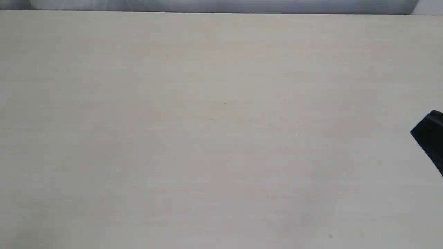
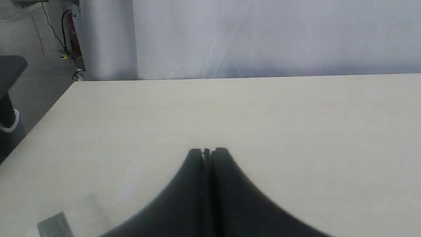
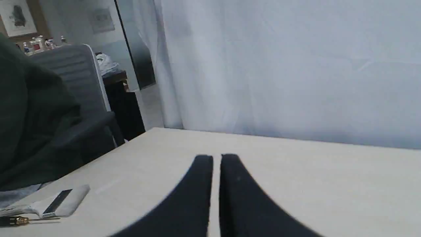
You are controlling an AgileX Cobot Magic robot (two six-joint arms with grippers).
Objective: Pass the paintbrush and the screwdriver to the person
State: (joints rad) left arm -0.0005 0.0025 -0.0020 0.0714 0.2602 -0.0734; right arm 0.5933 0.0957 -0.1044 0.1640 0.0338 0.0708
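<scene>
In the right wrist view the paintbrush (image 3: 67, 201) lies flat near the table's edge, with off-white bristles, a dark-looking metal band and only the start of its handle showing. Right beside it lies the screwdriver (image 3: 17, 220), its gold collar and thin shaft visible. The person (image 3: 33, 131) shows only as a dark green garment beyond that edge; no hand is visible. My right gripper (image 3: 216, 157) is shut and empty, well apart from both tools, and shows as a black tip (image 1: 429, 136) at the exterior view's right edge. My left gripper (image 2: 207, 151) is shut and empty over bare table.
The pale table (image 1: 221, 124) fills the exterior view, ending at a far edge below a white curtain (image 2: 263, 36). A grey chair (image 3: 75, 75) stands behind the person. A blurred grey patch (image 2: 56, 225) lies on the table near my left gripper; I cannot tell what it is.
</scene>
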